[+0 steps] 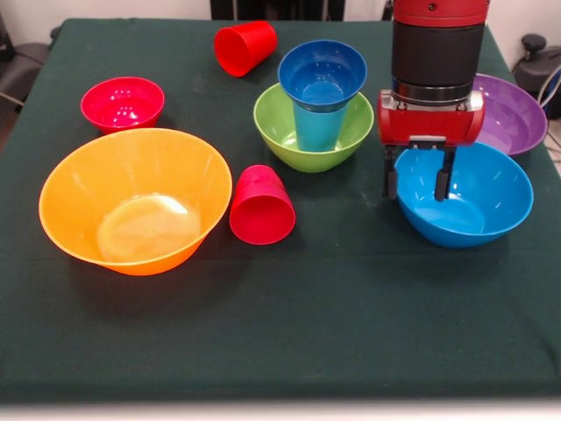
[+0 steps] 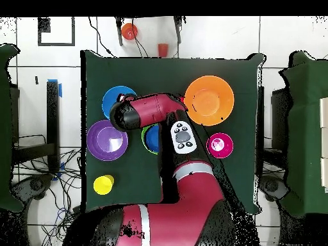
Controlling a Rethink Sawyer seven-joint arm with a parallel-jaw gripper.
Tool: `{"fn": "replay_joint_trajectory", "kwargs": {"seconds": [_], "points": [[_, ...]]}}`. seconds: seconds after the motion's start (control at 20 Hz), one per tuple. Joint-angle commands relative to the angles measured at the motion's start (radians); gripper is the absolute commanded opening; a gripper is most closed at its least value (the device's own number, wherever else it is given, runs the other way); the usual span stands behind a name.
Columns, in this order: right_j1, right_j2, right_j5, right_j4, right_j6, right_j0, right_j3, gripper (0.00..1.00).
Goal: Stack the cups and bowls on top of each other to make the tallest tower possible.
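Observation:
My gripper (image 1: 417, 180) hangs open over the left rim of the medium blue bowl (image 1: 478, 206), one finger outside the rim and one inside. A tower stands in the middle: a green bowl (image 1: 276, 132) holds an upright light blue cup (image 1: 317, 127), and a small dark blue bowl (image 1: 322, 74) sits on that cup. One red cup (image 1: 261, 206) lies on its side beside the huge orange bowl (image 1: 131, 202). Another red cup (image 1: 245, 46) lies at the far edge. A yellow cup (image 2: 104, 184) stands near the purple bowl (image 2: 107, 139) in the overhead view.
A small red bowl (image 1: 123, 103) sits behind the orange bowl. The purple bowl (image 1: 513, 114) lies just behind the blue bowl, partly hidden by the arm. A dark green cloth (image 1: 289, 324) covers the table. In the overhead view the arm (image 2: 154, 112) hides part of the tower's green bowl.

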Motion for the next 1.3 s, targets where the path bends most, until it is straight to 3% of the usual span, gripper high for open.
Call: {"fn": "replay_joint_trajectory", "kwargs": {"seconds": [0.05, 0.45, 0.85, 1.3], "points": [[0.014, 0.050, 0.018, -0.015, -0.022, 0.007, 0.011, 1.00], [0.010, 0.025, 0.002, -0.041, -0.021, 0.025, 0.016, 1.00], [0.054, 0.002, -0.068, -0.080, -0.003, 0.058, 0.031, 1.00], [0.091, 0.007, -0.061, -0.085, -0.027, 0.039, 0.025, 1.00]]}}
